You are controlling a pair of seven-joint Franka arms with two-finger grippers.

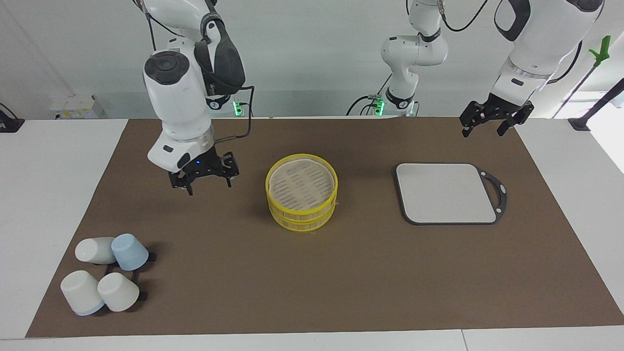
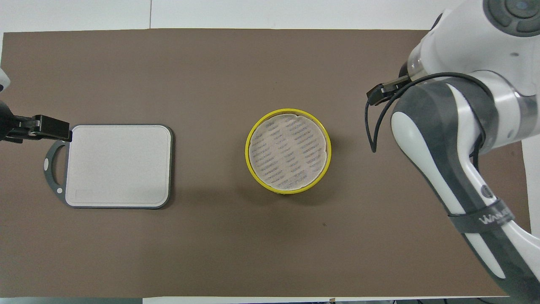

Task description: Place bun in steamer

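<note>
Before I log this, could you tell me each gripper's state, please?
Left gripper: open, empty, above the mat.
Right gripper: open, empty, above the mat beside the steamer.

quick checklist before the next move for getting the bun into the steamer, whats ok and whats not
1. Bun located: not ok. No bun shows in either view.
2. Steamer reachable: ok. It stands mid-mat, between the two arms.
3. Steamer ready to take a bun: cannot tell. A pale slatted surface fills its top; lid or liner is unclear.
4. Right gripper free: ok. Open, holding nothing, over bare mat beside the steamer.
5. Left gripper free: ok. Open, holding nothing, waiting near the board's handle end.
6. Cups out of the way: ok. They lie grouped at the right arm's end, farther from the robots.
</note>
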